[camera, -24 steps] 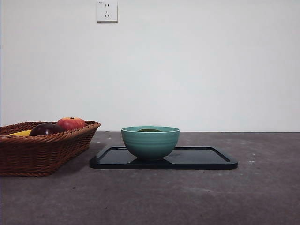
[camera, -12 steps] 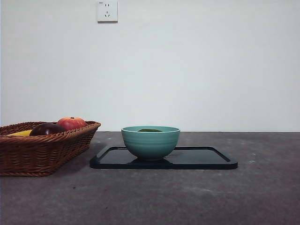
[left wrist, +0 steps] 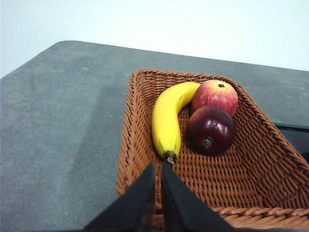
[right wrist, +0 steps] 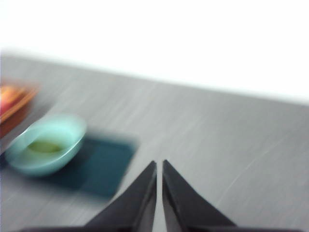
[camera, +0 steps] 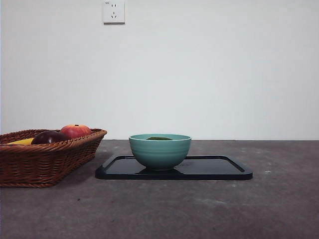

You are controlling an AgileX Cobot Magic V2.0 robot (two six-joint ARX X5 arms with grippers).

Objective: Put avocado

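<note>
The avocado (camera: 159, 138) lies inside the teal bowl (camera: 160, 151), only its dark green top showing above the rim; it shows blurred in the right wrist view (right wrist: 44, 146). The bowl stands on the black tray (camera: 219, 168). My left gripper (left wrist: 158, 168) is shut and empty, over the near rim of the wicker basket (left wrist: 270, 159). My right gripper (right wrist: 159, 165) is shut and empty, above bare table, well away from the bowl (right wrist: 46, 145). Neither arm shows in the front view.
The wicker basket (camera: 45, 159) at the left holds a banana (left wrist: 169, 118), a red-orange apple (left wrist: 216, 95) and a dark purple fruit (left wrist: 211, 129). A wall socket (camera: 113, 11) is on the wall behind.
</note>
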